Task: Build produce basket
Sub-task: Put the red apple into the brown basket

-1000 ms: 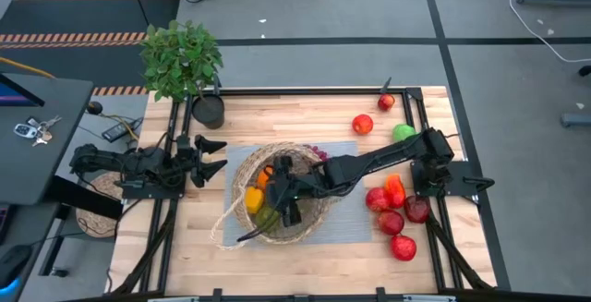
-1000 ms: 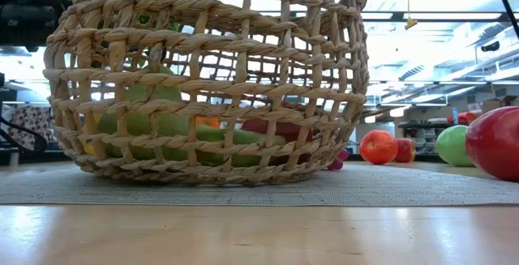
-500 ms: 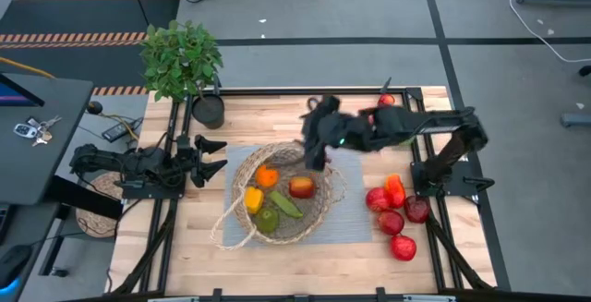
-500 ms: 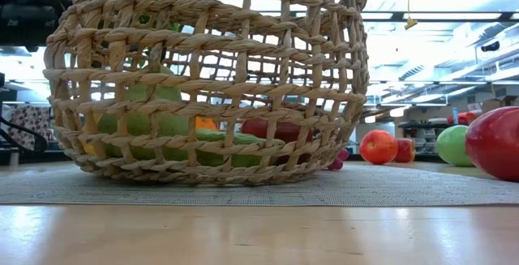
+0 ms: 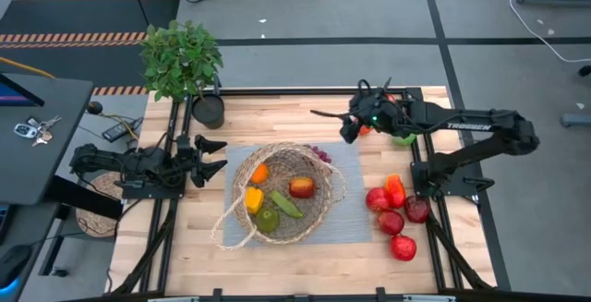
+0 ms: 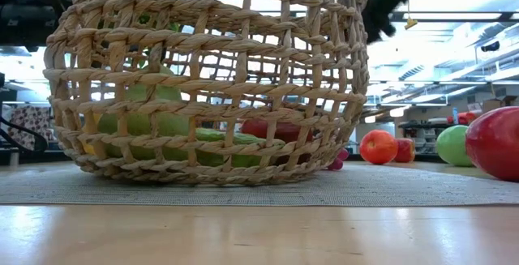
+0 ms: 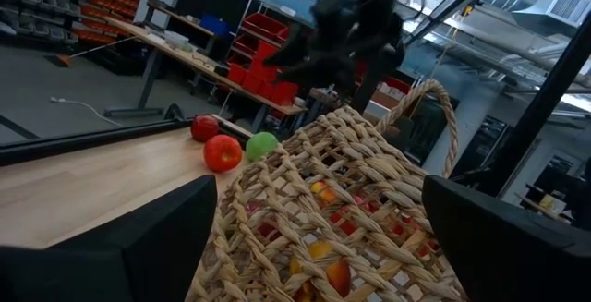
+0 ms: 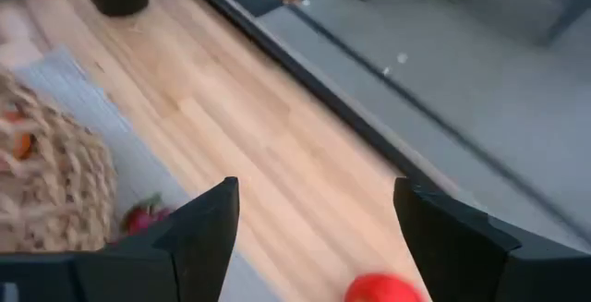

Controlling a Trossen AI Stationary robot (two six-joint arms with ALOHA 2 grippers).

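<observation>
Tabletop, right tool [image 5: 349, 128] outstretched, spread

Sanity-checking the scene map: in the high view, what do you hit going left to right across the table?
Left gripper → basket → right gripper → cluster of red produce by the right edge.

Wooden desk [image 5: 305, 251] with a grey mat [image 5: 355, 228]
Wicker basket [image 5: 319, 211] sits on the mat; red apples [image 5: 392, 221] lie at right, plant pot [image 5: 209, 111] far left.
</observation>
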